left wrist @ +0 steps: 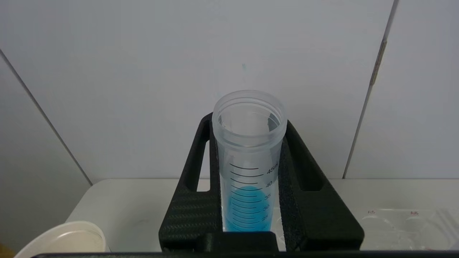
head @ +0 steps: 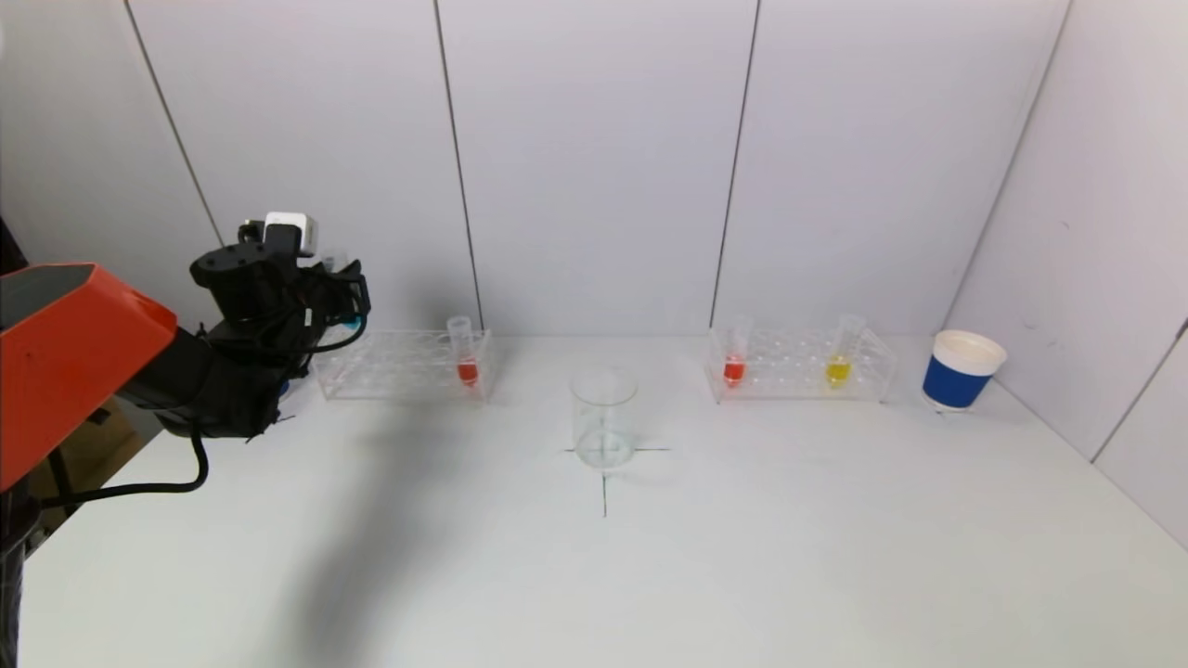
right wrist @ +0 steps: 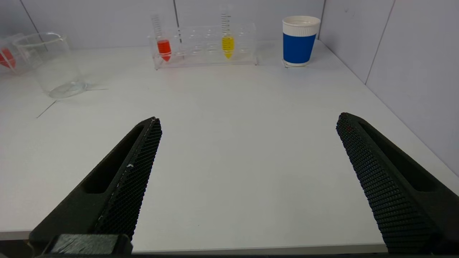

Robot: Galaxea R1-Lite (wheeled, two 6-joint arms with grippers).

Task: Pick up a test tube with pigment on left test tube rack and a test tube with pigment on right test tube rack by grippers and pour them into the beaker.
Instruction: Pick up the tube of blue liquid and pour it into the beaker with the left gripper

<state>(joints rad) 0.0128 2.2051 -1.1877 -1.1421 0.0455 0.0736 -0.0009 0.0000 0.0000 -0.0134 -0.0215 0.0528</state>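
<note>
Blue-pigment test tube (left wrist: pixel 248 168) sits upright between left gripper (left wrist: pixel 247 123) fingers.

The head camera looks down over the whole table (head: pixel 705 557) toward the back wall, the left wrist camera sits close and level facing that wall, and the right wrist camera – low, near the table's front edge – shares the beaker (right wrist: pixel 53 64) and right rack (right wrist: pixel 204 46) with the head view.
</note>
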